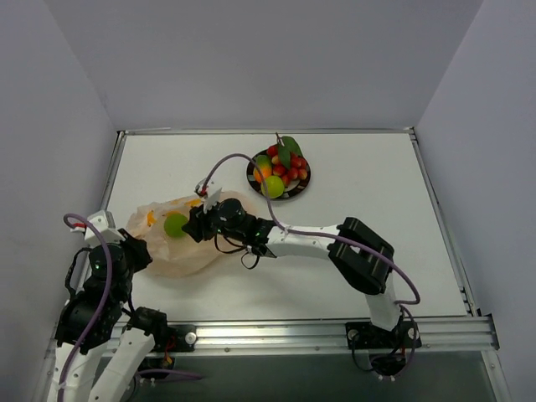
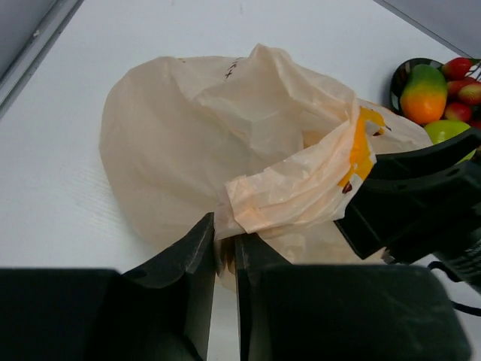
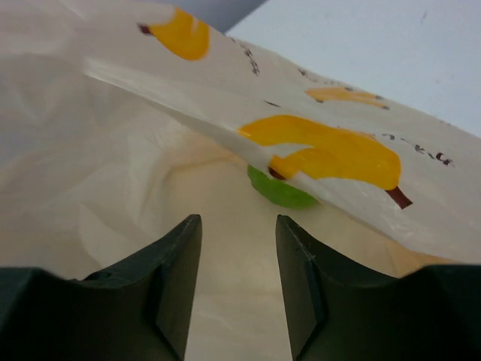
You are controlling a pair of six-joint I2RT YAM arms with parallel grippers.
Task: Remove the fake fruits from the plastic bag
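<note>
The left pincer (image 2: pixel 224 252) is nearly closed, pinching a fold of the plastic bag (image 2: pixel 173 128), which lies crumpled on the worktop (image 1: pixel 368 184). A lime-green ball (image 3: pixel 279 189) sits inside the bag's mouth, just ahead of the right pincer (image 3: pixel 238 256), whose jaws stand apart, holding nothing. Further right, a mango (image 2: pixel 423 92) and red berries (image 1: pixel 291 171) lie on the plate (image 2: pixel 400 74).

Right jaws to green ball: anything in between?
Right wrist view: nothing solid. From the right gripper to the green ball lies only plastic bag film; a printed flap overhangs the ball's top.
</note>
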